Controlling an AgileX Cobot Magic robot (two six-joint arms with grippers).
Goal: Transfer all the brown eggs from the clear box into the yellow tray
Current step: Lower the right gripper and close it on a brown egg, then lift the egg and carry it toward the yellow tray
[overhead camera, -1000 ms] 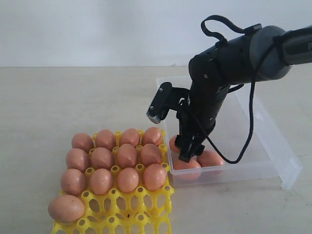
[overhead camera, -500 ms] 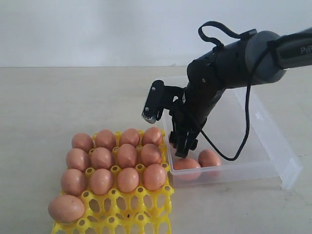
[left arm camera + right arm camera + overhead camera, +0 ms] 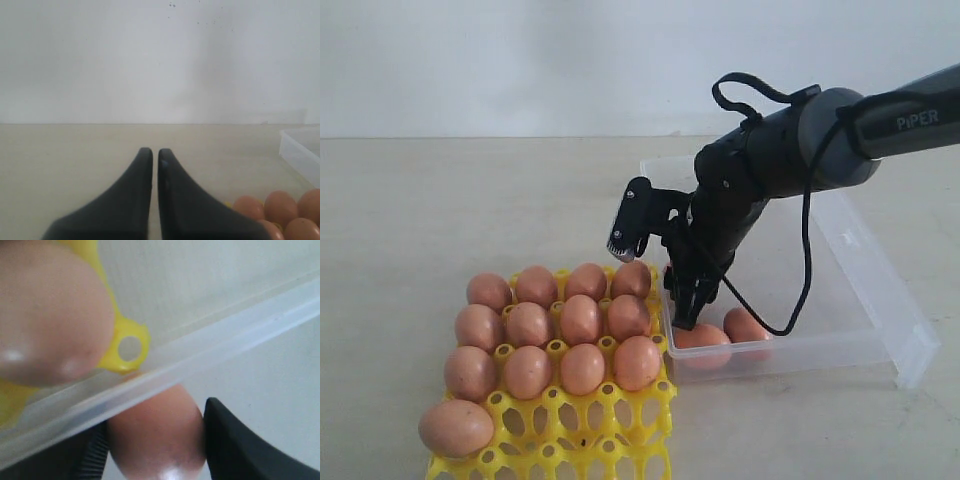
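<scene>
Brown eggs [image 3: 580, 318]: thirteen sit in the yellow tray [image 3: 570, 430]. Twelve fill the three far rows, and one [image 3: 456, 427] sits in the near left corner cup. The remaining near cups are open.

Two more eggs [image 3: 703, 338] [image 3: 747, 324] lie in the clear box [image 3: 865, 300], against its near wall at the tray-side corner. The box stands just beside the tray, on its right in the exterior view.

A third egg [image 3: 157, 440] lies in the same corner, just behind the box wall [image 3: 225, 340]. It is mostly hidden by the arm in the exterior view.

Right gripper [image 3: 684, 318]: lowered into the box at that corner, pointing down. In the right wrist view its jaws stand about one egg-width apart. One finger [image 3: 235, 450] is on each side of the third egg, and both pads meet the shell.

Left gripper [image 3: 155, 151]: jaws nearly together with only a thin slit between them, holding nothing. It hangs above the beige table [image 3: 420, 200].
</scene>
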